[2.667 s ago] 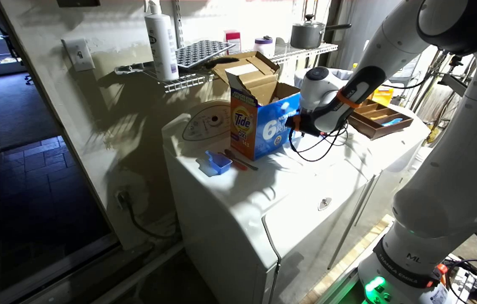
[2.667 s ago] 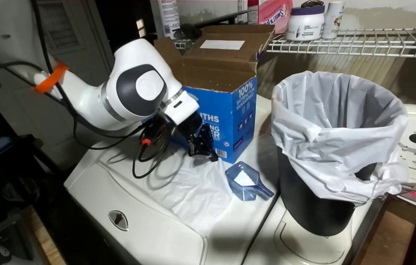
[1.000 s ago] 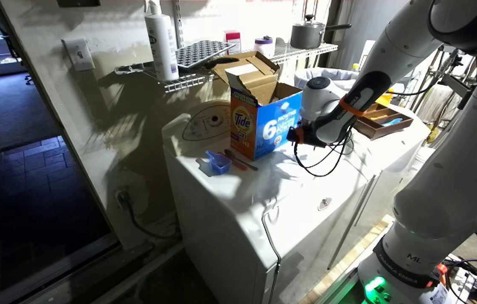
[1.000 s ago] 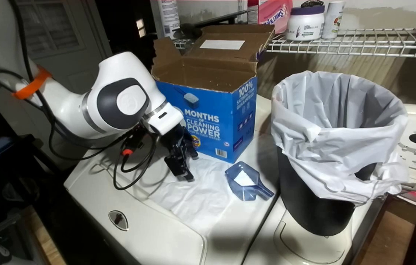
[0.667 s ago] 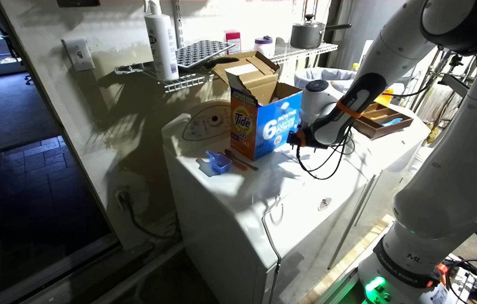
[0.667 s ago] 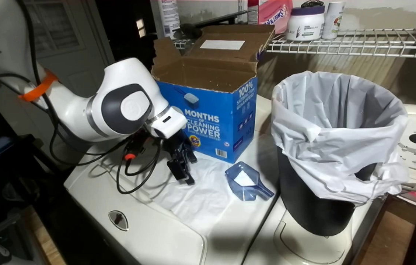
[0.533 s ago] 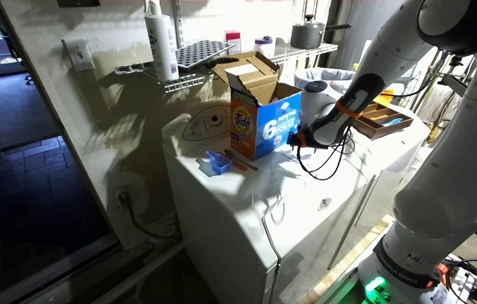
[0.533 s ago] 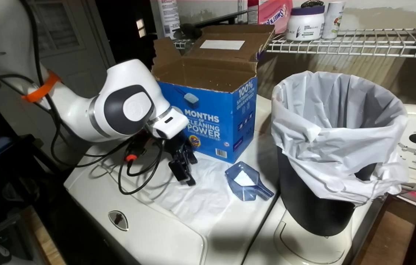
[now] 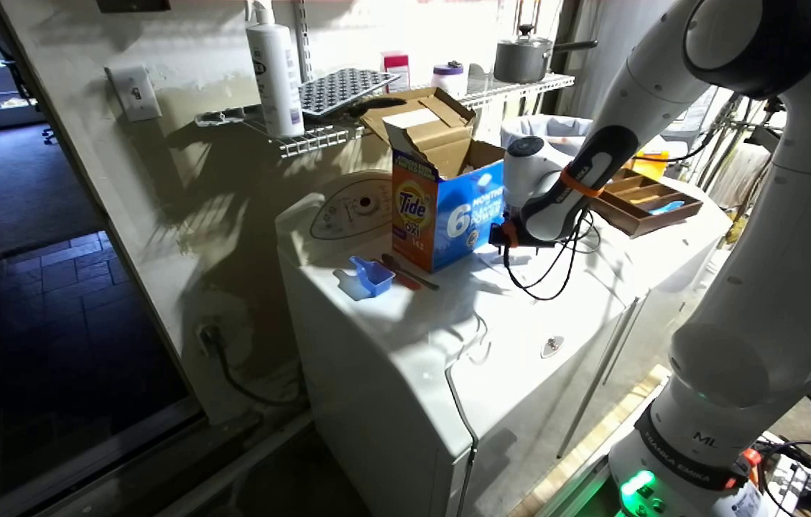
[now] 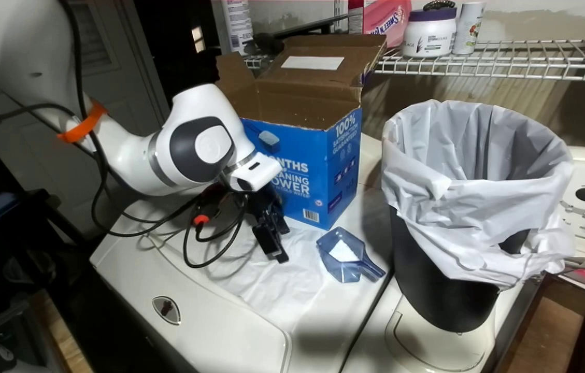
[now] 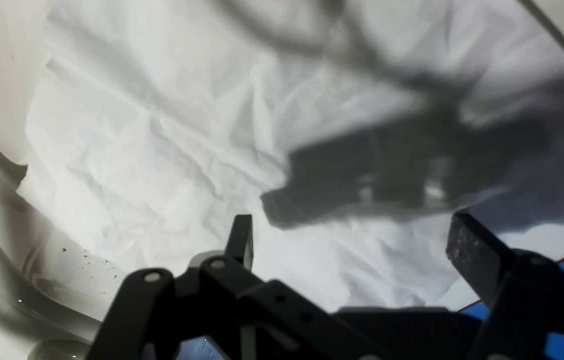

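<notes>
My gripper (image 10: 284,244) hangs over a crumpled white sheet (image 10: 282,290), cloth or paper, spread on a white appliance top. In the wrist view the gripper (image 11: 351,235) is wide open, and only the sheet (image 11: 152,150) and a dark shadow show between and beyond its fingers. Behind it stands an open blue Tide box (image 10: 302,181), also seen in an exterior view (image 9: 459,215). A blue scoop (image 10: 346,254) holding white powder lies beside the sheet. On the box's far side rests another blue scoop (image 9: 374,278).
A black bin (image 10: 437,290) with a white liner (image 10: 479,212) stands past the scoop. A wooden tray (image 9: 638,215) sits farther along. Spoon-like utensils (image 9: 409,274) lie by the box. A wire shelf (image 10: 510,67) carries bottles and jars. Cables (image 10: 188,248) hang loosely under the wrist.
Over the last 2.7 seconds the gripper drew back from the box front and lowered over the sheet. Box, scoops and sheet appear unmoved.
</notes>
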Controlling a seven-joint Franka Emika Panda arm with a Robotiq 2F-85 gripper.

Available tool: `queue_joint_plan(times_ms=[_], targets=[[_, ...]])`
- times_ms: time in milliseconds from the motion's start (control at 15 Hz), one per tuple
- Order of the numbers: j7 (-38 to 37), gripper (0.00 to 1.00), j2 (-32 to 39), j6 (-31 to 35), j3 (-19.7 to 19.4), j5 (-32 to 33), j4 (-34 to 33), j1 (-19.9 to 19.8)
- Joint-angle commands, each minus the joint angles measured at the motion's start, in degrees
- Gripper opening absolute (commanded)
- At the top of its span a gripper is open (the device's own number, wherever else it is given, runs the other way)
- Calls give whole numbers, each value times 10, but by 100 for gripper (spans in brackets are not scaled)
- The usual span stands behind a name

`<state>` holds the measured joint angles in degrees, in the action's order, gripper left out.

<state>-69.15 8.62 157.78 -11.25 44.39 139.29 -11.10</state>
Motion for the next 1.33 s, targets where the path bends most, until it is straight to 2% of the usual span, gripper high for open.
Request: queue_joint_plan(times_ms=[0, 467, 600, 733, 867, 1267], targets=[[-10, 100, 34, 0, -24, 14, -30, 23], [-17, 100, 68, 13, -51, 14, -52, 44], [-18, 87, 75, 16, -57, 14, -57, 50], [-19, 64, 80, 17, -62, 13, -63, 55], [-21, 55, 80, 16, -67, 17, -66, 59], [-20, 12, 83, 13, -71, 17, -77, 68]])
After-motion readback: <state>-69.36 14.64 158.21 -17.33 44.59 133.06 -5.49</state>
